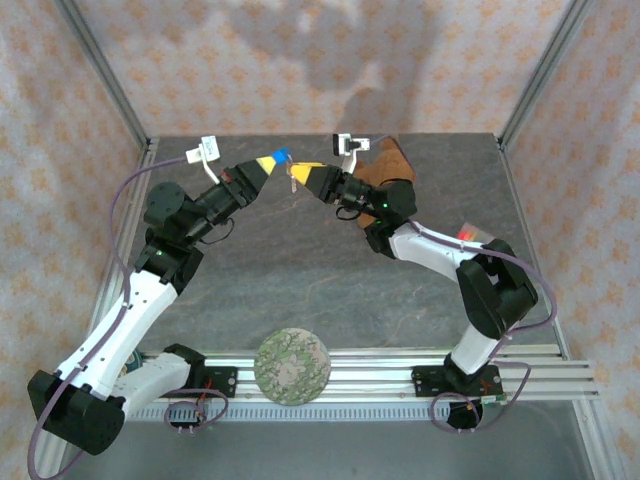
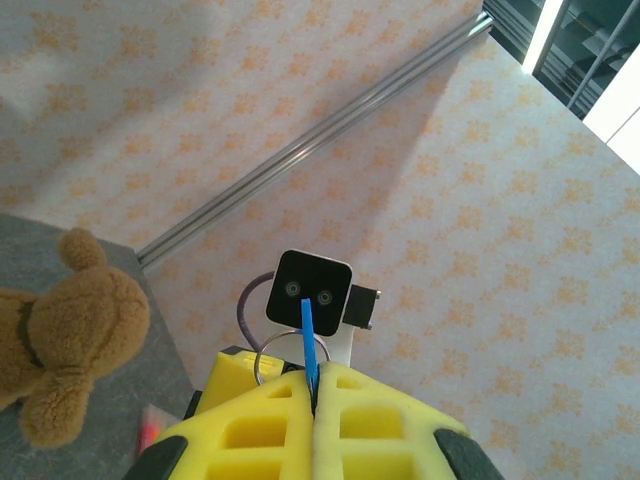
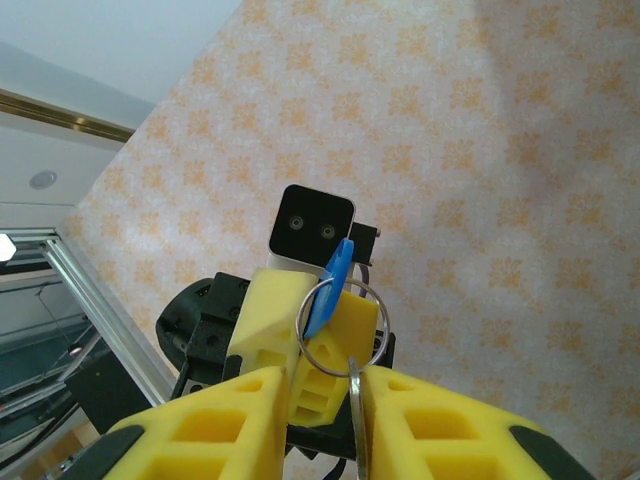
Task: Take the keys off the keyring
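Yellow ribbed pads (image 2: pixel 270 425) of the left gripper (image 1: pixel 267 163) are pressed flat together and pinch the blue key (image 2: pixel 307 335). The key is a thin, plastic-looking blade that stands straight ahead of the tips, along the gripper's own axis. Just beside this blade, at the tips, hangs the keyring (image 3: pixel 340 330), a round, smooth loop of bright wire.

The right gripper (image 1: pixel 304 176) faces the left one tip to tip above the table, so the ring lies directly in front of it. From the ring a silver key (image 3: pixel 356 410), flat metal seen edge-on, reaches back between the right gripper's jaws. These jaws stand narrow, with the key close against one pad; whether it is already clamped I cannot tell.

I judge that the next move turns on this: the right gripper is nearer to the silver key and must slide it along the wire while the left holds firm. Smooth metal may slip on soft pads.
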